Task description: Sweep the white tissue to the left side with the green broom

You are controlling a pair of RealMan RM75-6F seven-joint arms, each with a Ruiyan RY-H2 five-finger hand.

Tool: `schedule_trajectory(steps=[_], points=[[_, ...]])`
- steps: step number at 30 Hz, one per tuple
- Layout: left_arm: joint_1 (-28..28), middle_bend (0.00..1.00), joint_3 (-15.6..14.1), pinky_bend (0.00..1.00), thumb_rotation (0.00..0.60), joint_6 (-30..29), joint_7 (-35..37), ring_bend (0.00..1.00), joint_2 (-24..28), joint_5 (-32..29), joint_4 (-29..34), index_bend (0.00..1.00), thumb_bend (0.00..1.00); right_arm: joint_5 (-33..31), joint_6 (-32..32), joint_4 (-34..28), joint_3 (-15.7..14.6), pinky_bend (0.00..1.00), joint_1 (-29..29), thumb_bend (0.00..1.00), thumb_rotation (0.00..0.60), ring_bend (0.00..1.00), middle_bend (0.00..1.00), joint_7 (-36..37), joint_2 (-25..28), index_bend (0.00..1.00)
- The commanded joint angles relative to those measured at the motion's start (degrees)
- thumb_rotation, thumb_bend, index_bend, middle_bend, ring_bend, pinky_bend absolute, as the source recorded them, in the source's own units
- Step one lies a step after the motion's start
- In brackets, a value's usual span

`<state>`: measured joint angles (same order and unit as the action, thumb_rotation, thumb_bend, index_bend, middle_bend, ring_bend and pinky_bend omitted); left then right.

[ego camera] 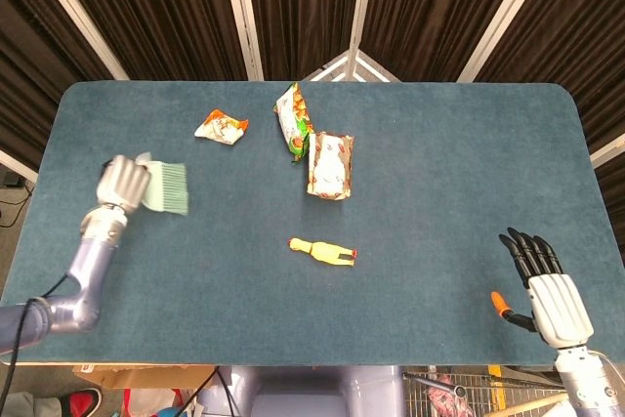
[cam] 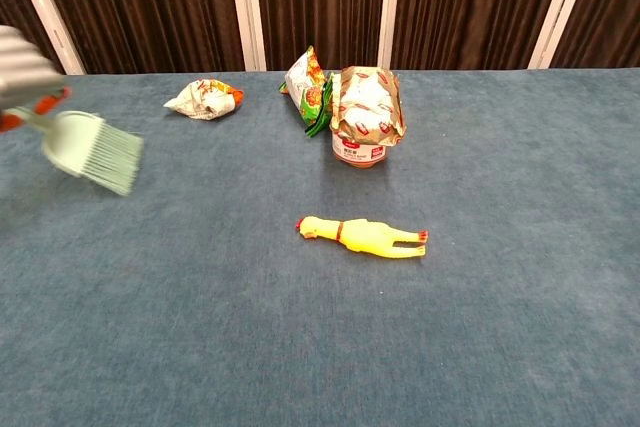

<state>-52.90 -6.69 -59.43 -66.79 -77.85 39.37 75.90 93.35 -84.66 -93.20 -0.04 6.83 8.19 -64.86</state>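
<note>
My left hand (ego camera: 121,183) grips the handle of the green broom (ego camera: 166,188) over the left part of the table. The bristles point right in the head view. In the chest view the broom (cam: 94,152) hangs blurred at the far left, with the left hand (cam: 20,59) at the frame's edge. The white tissue is mostly hidden; a bit of it shows behind the hand and broom in the head view. My right hand (ego camera: 547,288) hovers above the table's near right corner, fingers spread and holding nothing.
A crumpled snack packet (ego camera: 221,127) lies at the back left. A green chip bag (ego camera: 293,121) leans beside a paper-wrapped cup (ego camera: 330,165) at the back centre. A yellow rubber chicken (ego camera: 322,252) lies mid-table. The blue table (ego camera: 439,173) ends at its left edge near the broom.
</note>
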Motion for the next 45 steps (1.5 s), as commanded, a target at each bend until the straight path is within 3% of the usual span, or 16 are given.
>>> schedule_trajectory(steps=[1, 7, 15, 21, 27, 39, 45], points=[[2.2, 0.92, -1.1, 0.95, 0.600, 0.1, 3.0, 0.97, 3.8, 2.2, -2.0, 0.72, 0.82, 0.0, 0.2, -0.1, 0.0, 0.00, 0.1, 0.34, 0.600, 0.00, 0.00, -0.4, -0.1, 0.00], [3.8, 0.92, 0.7, 0.95, 0.600, -1.0, 7.3, 0.97, 8.8, 3.7, -2.0, 0.72, 0.82, 0.2, 0.2, -0.2, 0.0, 0.00, 0.1, 0.34, 0.600, 0.00, 0.00, -0.9, -0.3, 0.00], [4.0, 0.92, 4.3, 0.95, 0.600, -1.8, 11.0, 0.97, 10.1, 5.5, 0.9, 0.72, 0.82, 0.1, 0.3, -0.2, 0.1, 0.00, 0.3, 0.34, 0.600, 0.00, 0.00, -0.6, -0.3, 0.00], [4.0, 0.92, 3.9, 0.95, 0.600, -1.1, 8.4, 0.97, 2.6, 7.2, 1.9, 0.72, 0.82, 0.1, 0.6, 0.0, 0.1, 0.00, 0.4, 0.34, 0.600, 0.00, 0.00, -0.5, -0.4, 0.00], [4.7, 0.92, 2.9, 0.95, 0.600, -0.9, 6.4, 0.97, -0.4, 8.1, 0.3, 0.72, 0.82, -0.1, 0.4, 0.0, 0.1, 0.00, 0.2, 0.34, 0.600, 0.00, 0.00, -0.2, -0.2, 0.00], [9.9, 0.92, -0.2, 0.95, 0.600, 0.2, 7.9, 0.97, 6.2, 7.6, -4.4, 0.72, 0.82, 0.3, 0.0, -0.5, 0.0, 0.00, 0.0, 0.34, 0.600, 0.00, 0.00, -0.2, -0.1, 0.00], [12.1, 0.92, 2.0, 0.95, 0.600, -1.6, 14.1, 0.97, 9.3, 8.6, -4.2, 0.72, 0.82, 0.3, 0.2, -0.7, 0.0, 0.00, 0.1, 0.34, 0.600, 0.00, 0.00, -0.7, -0.2, 0.00]])
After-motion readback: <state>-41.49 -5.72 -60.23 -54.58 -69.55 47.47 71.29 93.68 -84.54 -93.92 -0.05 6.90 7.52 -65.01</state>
